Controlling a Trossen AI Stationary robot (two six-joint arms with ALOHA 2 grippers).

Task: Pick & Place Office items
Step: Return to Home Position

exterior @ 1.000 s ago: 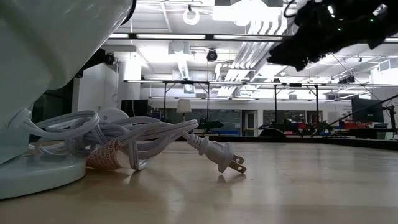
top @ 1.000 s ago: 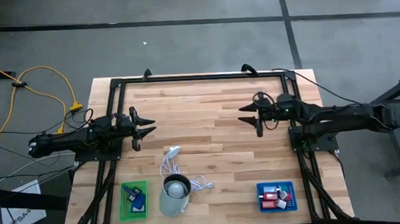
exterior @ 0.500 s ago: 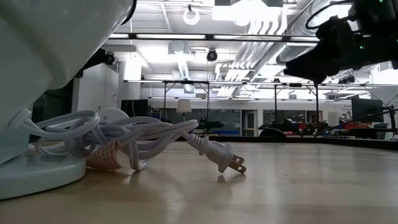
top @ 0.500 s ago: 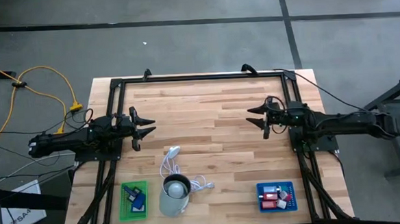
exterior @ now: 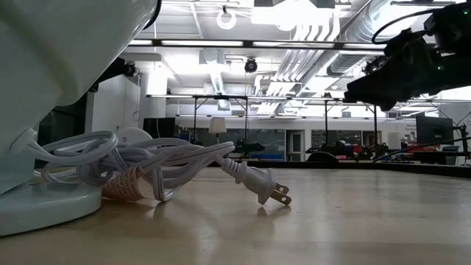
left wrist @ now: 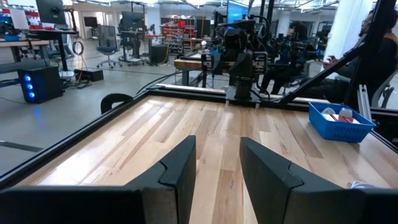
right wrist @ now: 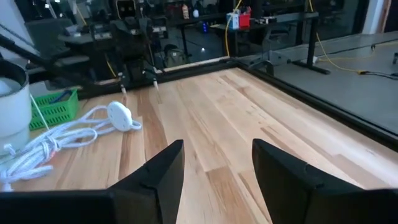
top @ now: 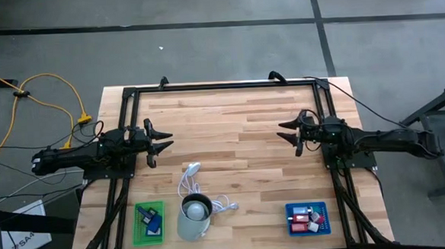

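We see the left gripper (top: 162, 142) hanging over the left side of the wooden table (top: 230, 116), its two fingers spread with nothing between them. The right gripper (top: 286, 133) faces it from the right side, likewise spread and empty. The office items lie along the table's bottom edge in the high view: red, white and pink pieces (top: 307, 219) in the blue basket (top: 289, 209) at the right, and blue pieces (top: 148, 217) in the green basket (top: 139, 234) at the left. Between the baskets stands a pale lamp (top: 195, 216), with the white coiled cable (top: 189, 177) touching it.
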